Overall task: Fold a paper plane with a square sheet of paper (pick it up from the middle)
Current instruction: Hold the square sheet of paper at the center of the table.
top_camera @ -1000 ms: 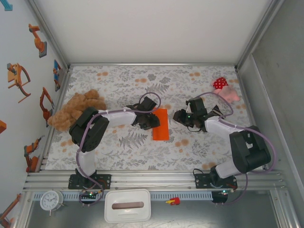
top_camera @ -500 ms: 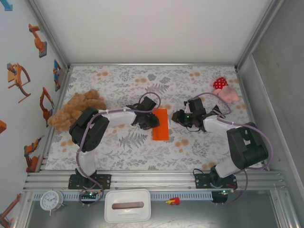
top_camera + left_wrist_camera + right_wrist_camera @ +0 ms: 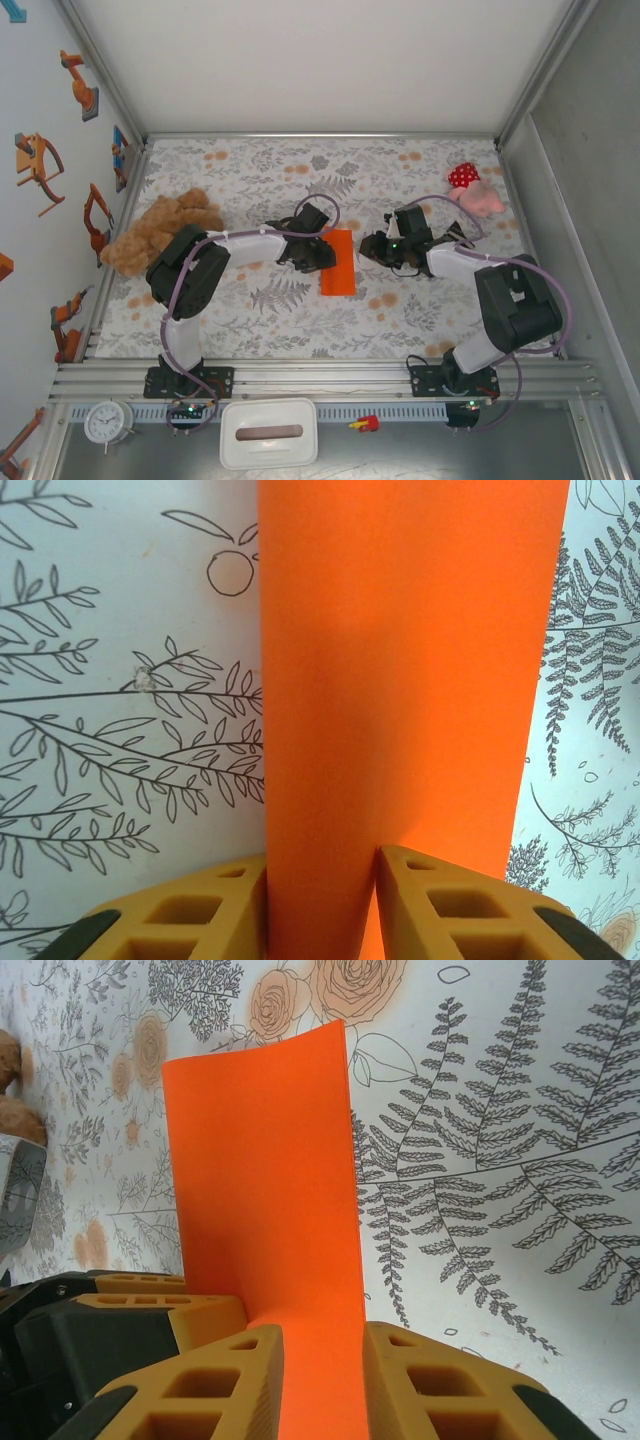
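The orange sheet of paper [image 3: 340, 265] lies mid-table as a narrow folded rectangle between the two arms. My left gripper [image 3: 322, 252] is at its left edge. In the left wrist view the paper [image 3: 400, 660] fills the narrow gap of that gripper [image 3: 322, 870], whose jaws stand apart. My right gripper [image 3: 368, 247] is at the paper's right edge. In the right wrist view one part of the paper [image 3: 260, 1160] stands up, and a flat strip runs between the parted fingers of the right gripper [image 3: 322, 1350]. The left arm's yellow fingers [image 3: 160, 1312] sit at the raised part's foot.
A brown teddy bear [image 3: 160, 230] lies at the left edge of the floral mat [image 3: 300, 170]. A red-and-pink polka-dot plush [image 3: 470, 185] is at the back right. Walls close in the table on the left, back and right.
My right gripper has slid left, up to the paper's right edge. The left gripper and the paper have stayed put.
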Controlling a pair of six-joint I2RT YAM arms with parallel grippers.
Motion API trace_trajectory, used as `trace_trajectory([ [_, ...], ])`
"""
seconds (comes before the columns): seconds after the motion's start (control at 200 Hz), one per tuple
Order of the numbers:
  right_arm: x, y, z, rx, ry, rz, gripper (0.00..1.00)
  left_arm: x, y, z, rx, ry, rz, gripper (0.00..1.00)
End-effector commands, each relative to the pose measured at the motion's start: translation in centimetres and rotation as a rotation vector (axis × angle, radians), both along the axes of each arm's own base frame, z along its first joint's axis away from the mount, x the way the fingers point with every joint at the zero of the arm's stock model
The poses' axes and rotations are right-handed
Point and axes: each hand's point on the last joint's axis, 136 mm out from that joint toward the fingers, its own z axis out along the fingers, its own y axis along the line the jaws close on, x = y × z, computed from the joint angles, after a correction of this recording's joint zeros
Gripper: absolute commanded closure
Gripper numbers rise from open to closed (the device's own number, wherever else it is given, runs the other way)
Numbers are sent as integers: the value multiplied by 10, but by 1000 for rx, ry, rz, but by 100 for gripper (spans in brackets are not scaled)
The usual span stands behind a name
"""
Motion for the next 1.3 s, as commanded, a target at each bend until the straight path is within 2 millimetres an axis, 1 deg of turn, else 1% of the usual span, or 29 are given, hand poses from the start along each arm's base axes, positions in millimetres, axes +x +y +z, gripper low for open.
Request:
trace_trajectory([
  [0.0, 1, 7, 0, 20, -12, 25, 74, -40, 42, -79, 211, 155, -34, 66],
  [0.115, 1, 10, 0, 29, -9, 37, 75, -40, 42, -81, 212, 158, -32, 66],
  [0.22, 1, 16, 1, 43, -7, 53, 77, -41, 42, -82, 211, 162, -30, 66],
  [0.531, -1, 31, -7, 47, 28, 96, 83, -41, 43, -83, 214, 164, -28, 66],
  [0.766, -6, 48, -15, 50, 74, 160, 93, -43, 44, -85, 216, 173, -24, 66],
  [0.886, -9, 53, -19, 49, 95, 176, 95, -43, 43, -85, 213, 173, -22, 65],
  [1.132, -18, 50, -38, 22, 155, 183, 98, -43, 44, -86, 216, 178, -16, 66],
  [1.237, -21, 43, -51, -18, 184, 171, 99, -43, 44, -85, 215, 176, -14, 65],
  [1.297, -27, 37, -61, -51, 205, 167, 100, -43, 44, -84, 214, 176, -14, 65],
])
